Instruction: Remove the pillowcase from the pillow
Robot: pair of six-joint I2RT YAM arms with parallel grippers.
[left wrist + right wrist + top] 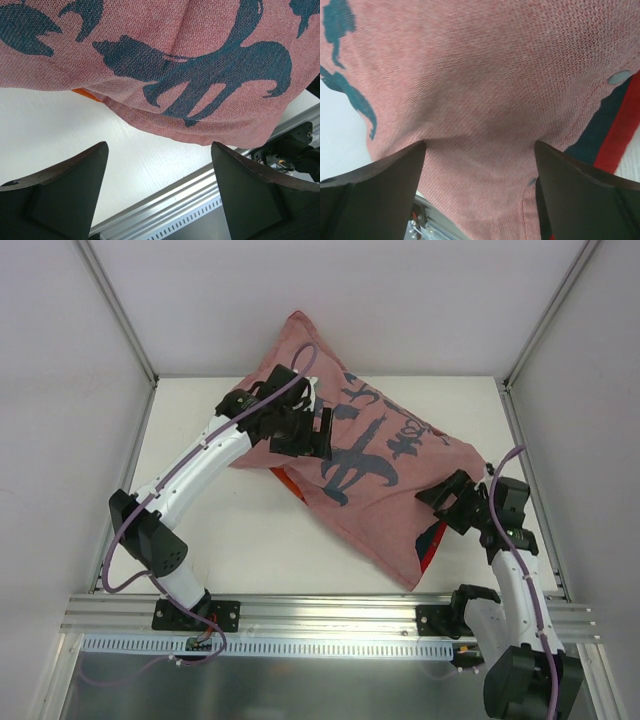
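The pillowcase (400,470) lies inside out on the table, faded pink with dark blue characters, running diagonally from the back centre to the front right. Strips of its red printed side (432,540) show at its front edges. The white pillow is hidden; I see none of it. My left gripper (308,435) hovers over the upper part of the pillowcase (200,50), open and empty (157,150). My right gripper (450,502) is at the cover's right edge, open, with pink fabric (480,75) bulging between its spread jaws (480,147).
The white table (250,540) is bounded by an aluminium rail (330,612) at the near edge, also in the left wrist view (200,195). Grey walls and frame posts (120,310) close the left, back and right sides.
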